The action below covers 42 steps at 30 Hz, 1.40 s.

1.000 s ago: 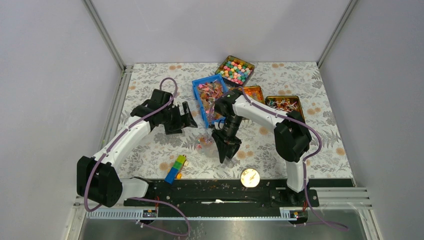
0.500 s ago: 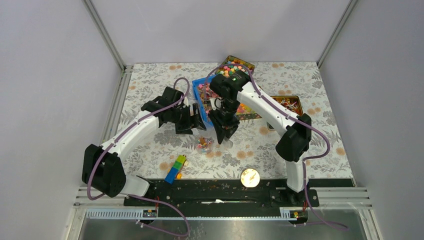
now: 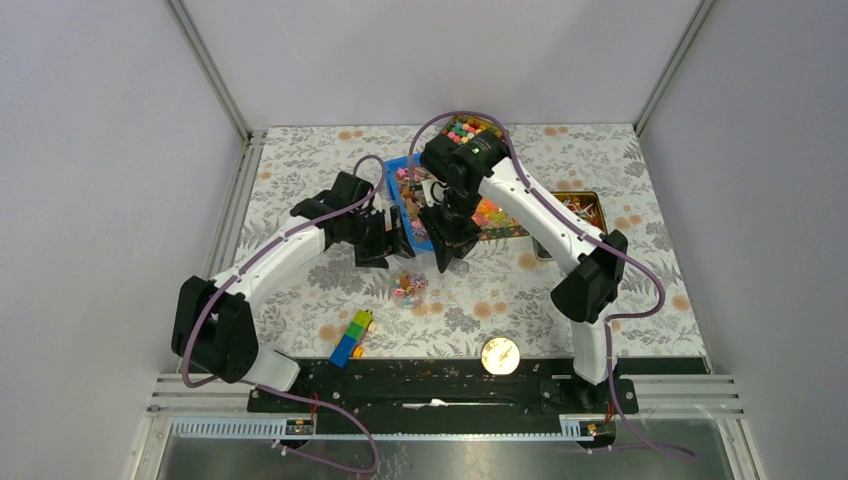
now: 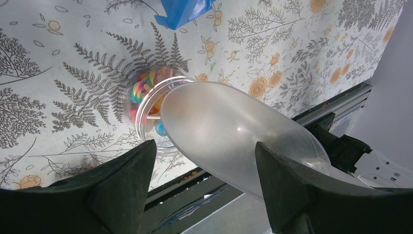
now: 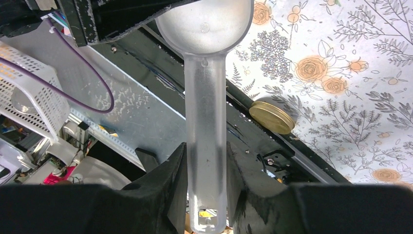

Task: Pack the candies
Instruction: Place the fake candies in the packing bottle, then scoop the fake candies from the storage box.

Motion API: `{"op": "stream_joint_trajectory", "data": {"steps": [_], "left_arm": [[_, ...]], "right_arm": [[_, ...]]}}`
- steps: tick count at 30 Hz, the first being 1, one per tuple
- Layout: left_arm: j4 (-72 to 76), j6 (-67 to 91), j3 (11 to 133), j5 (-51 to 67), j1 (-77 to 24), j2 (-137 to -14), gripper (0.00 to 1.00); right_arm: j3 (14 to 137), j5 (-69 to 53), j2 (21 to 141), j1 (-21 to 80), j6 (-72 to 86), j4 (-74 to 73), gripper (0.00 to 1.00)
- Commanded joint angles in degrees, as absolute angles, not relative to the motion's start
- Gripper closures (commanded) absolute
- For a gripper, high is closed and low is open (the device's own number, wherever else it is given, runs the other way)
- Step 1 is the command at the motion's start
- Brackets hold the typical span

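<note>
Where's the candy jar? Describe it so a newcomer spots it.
On the floral table, look just in front of the blue tray, toward the near edge. The small jar there holds mixed-colour candies; it is the only see-through round container, unlike the rectangular tray.

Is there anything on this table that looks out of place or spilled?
The round gold lid lies at the near edge of the floral table, seemingly overhanging the black rail, apart from the small clear jar.

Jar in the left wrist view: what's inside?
Bright candies show through the clear jar wall on its left side. The spoon covers the rest of the jar, so how full it is cannot be seen.
</note>
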<state>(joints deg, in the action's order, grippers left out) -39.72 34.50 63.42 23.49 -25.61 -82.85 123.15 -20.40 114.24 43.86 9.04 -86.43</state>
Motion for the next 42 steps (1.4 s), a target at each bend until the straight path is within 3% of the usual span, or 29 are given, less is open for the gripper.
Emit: {"op": "stream_joint_trajectory", "data": {"steps": [1, 11, 23, 34, 42], "left_arm": [[-41.13, 32.76, 67.29, 23.39, -25.72, -83.43, 0.24], [-28.33, 40.92, 70.66, 29.67, -18.63, -87.56, 0.26], [-29.11, 47.84, 80.64, 23.37, -18.12, -100.65, 0.38], [-36.58, 43.86, 88.33, 19.83, -18.99, -108.53, 0.64], [-38.08, 42.33, 88.21, 21.21, -21.08, -108.7, 0.94]], "right_arm": [[123.38, -13.91, 111.72, 41.22, 9.08, -85.08, 1.0], [116.61, -8.06, 107.45, 34.31, 6.45, -78.7, 1.0], [129.25, -6.98, 116.7, 32.95, 4.47, -86.06, 1.0], [130.56, -9.25, 120.03, 34.79, 6.3, -88.57, 1.0], [127.98, -6.17, 119.53, 35.72, 6.8, -89.33, 1.0]]}}
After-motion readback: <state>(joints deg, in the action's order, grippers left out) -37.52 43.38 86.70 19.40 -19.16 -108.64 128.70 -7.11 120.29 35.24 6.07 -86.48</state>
